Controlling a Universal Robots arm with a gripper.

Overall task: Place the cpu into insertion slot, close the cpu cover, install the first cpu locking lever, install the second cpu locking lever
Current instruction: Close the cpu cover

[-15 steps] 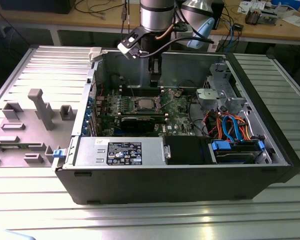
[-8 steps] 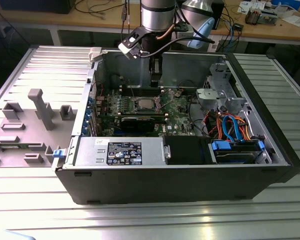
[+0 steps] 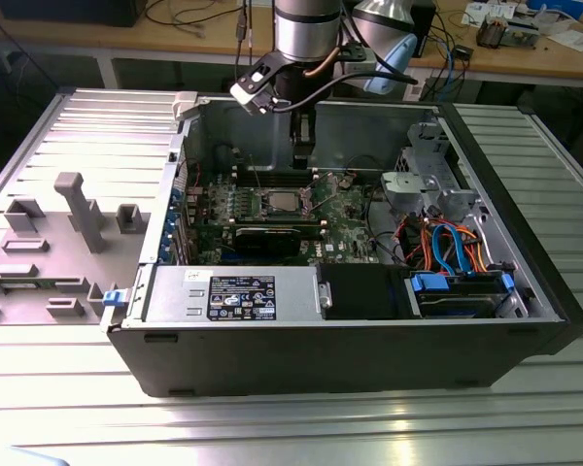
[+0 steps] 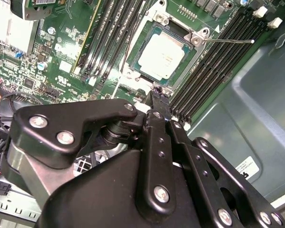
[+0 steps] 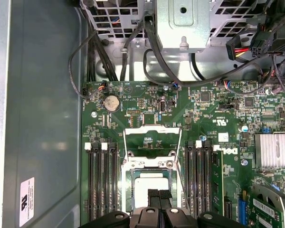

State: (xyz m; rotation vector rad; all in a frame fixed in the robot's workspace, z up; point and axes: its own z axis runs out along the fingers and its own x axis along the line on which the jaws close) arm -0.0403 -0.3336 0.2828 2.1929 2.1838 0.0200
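cpu [image 4: 162,56]: matt silver metal | gripper [image 4: 154,95]: satin black metal | circuit board [image 5: 133,102]: glossy green | case [image 5: 42,95]: grey sheet metal

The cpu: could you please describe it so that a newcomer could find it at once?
Look at the green motherboard inside the open computer case. Between the two banks of long black memory slots sits the insertion slot; the cpu is the flat silver-grey square lying in it, the only plain metal-topped chip there.

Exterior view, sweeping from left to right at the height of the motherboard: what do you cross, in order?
grey plastic fixture → cpu → silver drive cage → black case wall
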